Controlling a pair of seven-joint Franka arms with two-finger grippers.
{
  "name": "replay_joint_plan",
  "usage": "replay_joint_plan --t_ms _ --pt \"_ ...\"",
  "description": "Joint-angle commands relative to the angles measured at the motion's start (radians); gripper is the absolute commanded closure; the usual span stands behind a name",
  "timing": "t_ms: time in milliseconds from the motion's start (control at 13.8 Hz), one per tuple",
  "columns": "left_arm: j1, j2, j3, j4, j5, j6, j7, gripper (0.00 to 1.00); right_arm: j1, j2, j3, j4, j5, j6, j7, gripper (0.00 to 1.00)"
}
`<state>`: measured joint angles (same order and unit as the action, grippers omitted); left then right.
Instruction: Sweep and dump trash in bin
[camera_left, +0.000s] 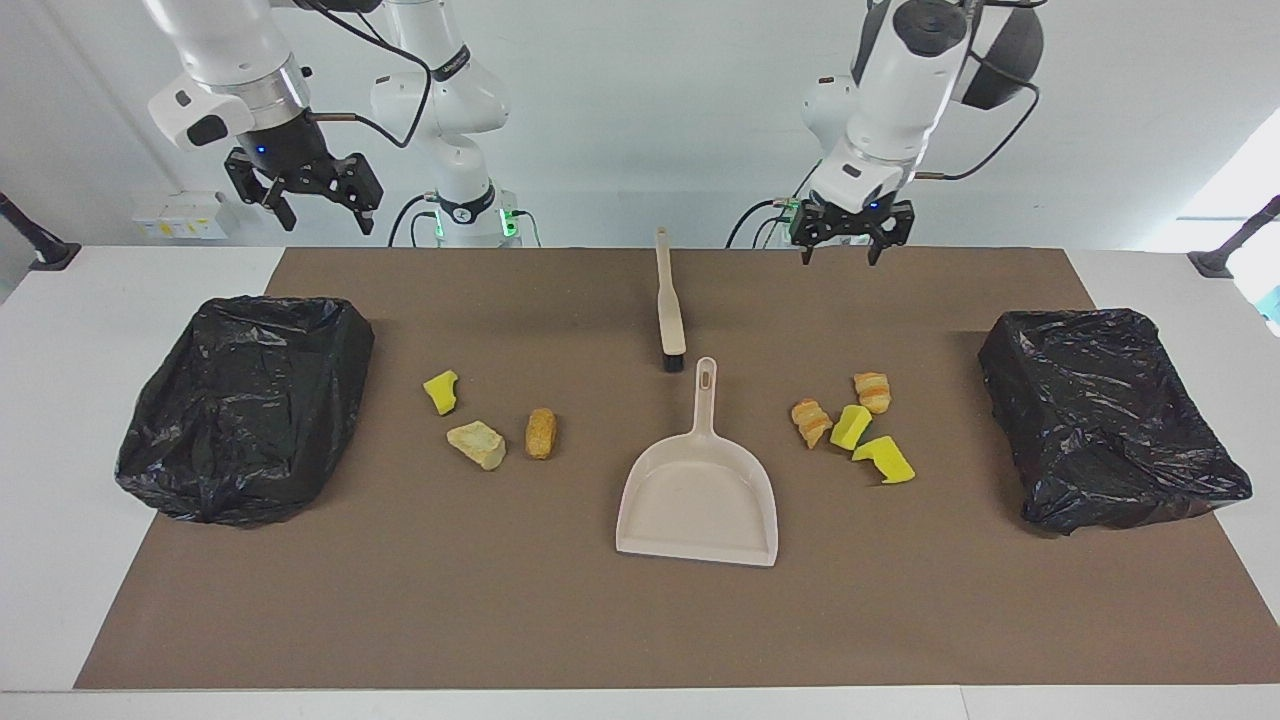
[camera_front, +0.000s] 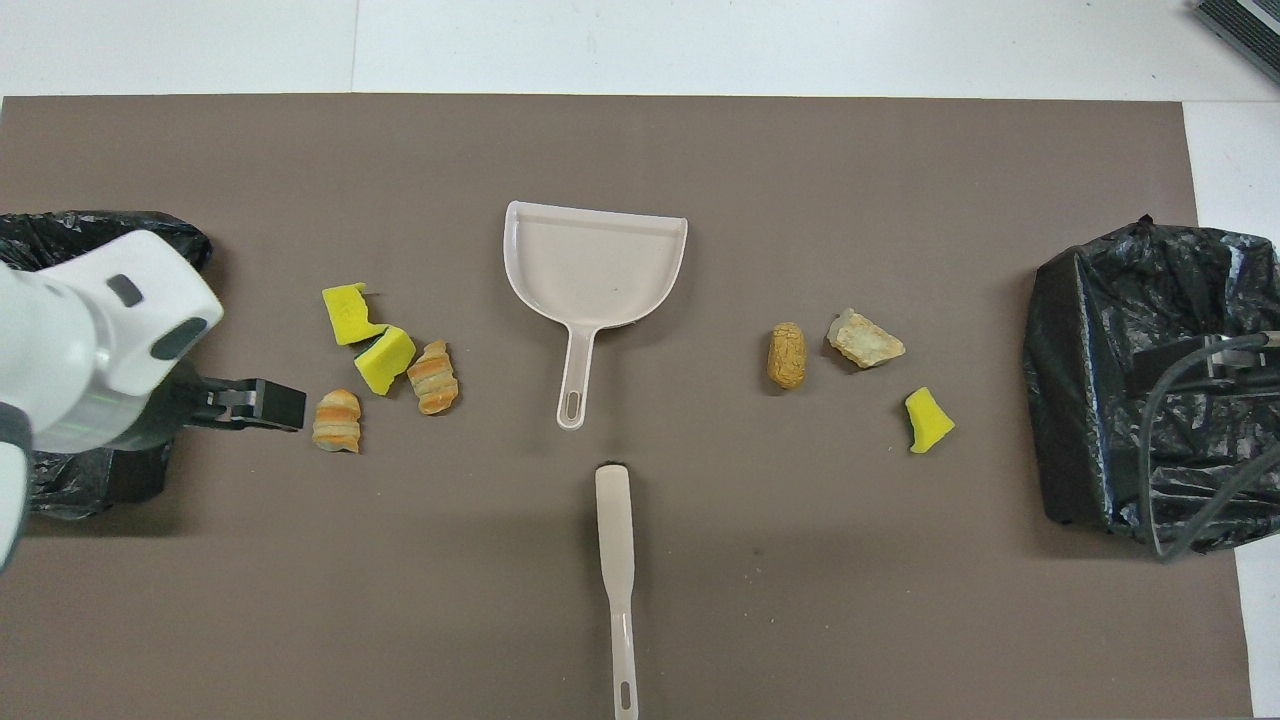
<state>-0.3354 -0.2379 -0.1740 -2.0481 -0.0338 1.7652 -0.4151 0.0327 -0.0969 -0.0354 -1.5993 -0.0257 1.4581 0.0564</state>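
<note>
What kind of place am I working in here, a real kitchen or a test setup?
Most likely a lab test bench, not a kitchen: a white table with a brown mat against a bare wall, staged trash, a dustpan and brush laid out neatly, and a black-lined bin at each end.

a white table carries a brown mat over most of its top. on the mat: a black-lined bin at each end, the other at the left arm's end; a dustpan mid-mat; a brush nearer the robots; three trash bits toward the right arm's end, four toward the left arm's.
</note>
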Motion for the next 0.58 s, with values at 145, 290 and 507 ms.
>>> replay_joint_plan --t_ms 145,290,507 --pt "-0.235 -0.058 0.021 -0.171 -0.011 0.161 -0.198 0.0 0.013 0.02 0.018 -0.016 0.017 0.031 -0.001 0.0" --pt "-0.302 -0.05 0.021 -0.243 -0.011 0.284 -0.296 0.0 0.029 0.046 0.038 -0.016 0.02 0.053 0.002 0.0" --pt "-0.402 0.064 0.021 -0.271 -0.011 0.388 -0.384 0.0 0.029 0.094 0.087 -0.015 0.023 0.108 0.014 0.0"
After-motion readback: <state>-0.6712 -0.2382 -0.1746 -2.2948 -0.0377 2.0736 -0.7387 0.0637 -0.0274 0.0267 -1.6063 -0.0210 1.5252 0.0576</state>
